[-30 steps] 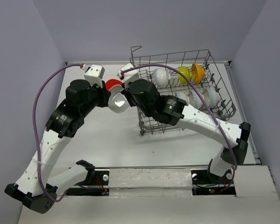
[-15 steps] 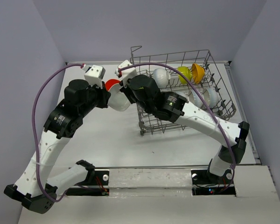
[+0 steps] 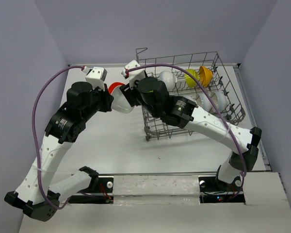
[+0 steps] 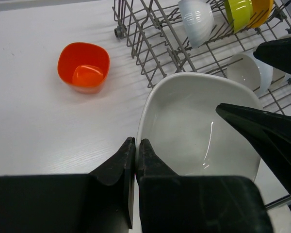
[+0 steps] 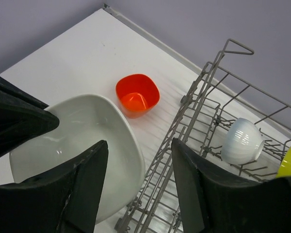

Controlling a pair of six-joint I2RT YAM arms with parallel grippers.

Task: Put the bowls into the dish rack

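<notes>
Bowls appear in three places. One white bowl (image 4: pixel 199 121) is held up beside the dish rack's (image 4: pixel 155 43) near corner. Its rim is clenched between the closed fingers of the left gripper (image 4: pixel 136 144), at the lower centre of the left wrist view. The right gripper (image 5: pixel 139 145) is spread, with one finger over the bowl's hollow and the other outside its rim; whether either touches cannot be told. The top view hides that grip behind both wrists, but it shows the rack's far end, with a lime bowl (image 3: pixel 191 76) and an orange-yellow bowl (image 3: pixel 206 74) standing on edge. A red-orange bowl (image 4: pixel 83 65) sits upright on the table (image 4: pixel 34 131), upper left in the left wrist view, apart from the rack.
</notes>
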